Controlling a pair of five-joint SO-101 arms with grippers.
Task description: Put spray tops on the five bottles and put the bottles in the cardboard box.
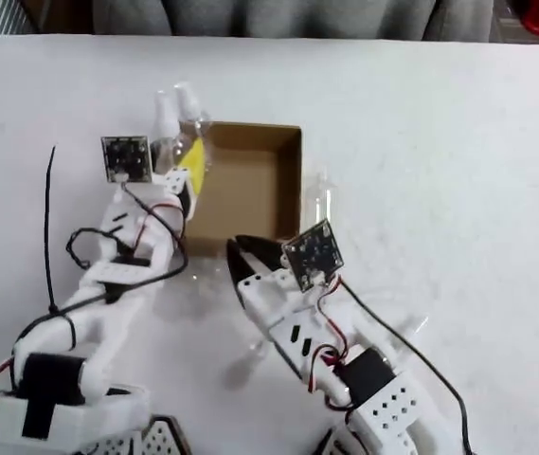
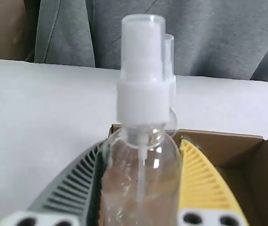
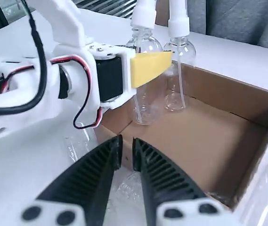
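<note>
My left gripper (image 2: 143,146) is shut on a clear bottle (image 2: 141,188) with a white spray top (image 2: 141,89), between a grey and a yellow finger. It holds the bottle upright in the far left corner of the cardboard box (image 1: 269,137). A second capped bottle (image 3: 177,61) stands just beyond it in the same corner. My right gripper (image 3: 126,143) hovers at the box's near edge, its black fingers nearly together with nothing between them. An uncapped clear bottle (image 1: 321,204) is on the table beside the box's right wall.
The box floor (image 3: 209,136) is bare apart from the two bottles. Clear plastic items lie on the table under my right gripper (image 3: 131,188) and near the right arm (image 1: 411,327). White table spreads on all sides; grey fabric lines the far edge.
</note>
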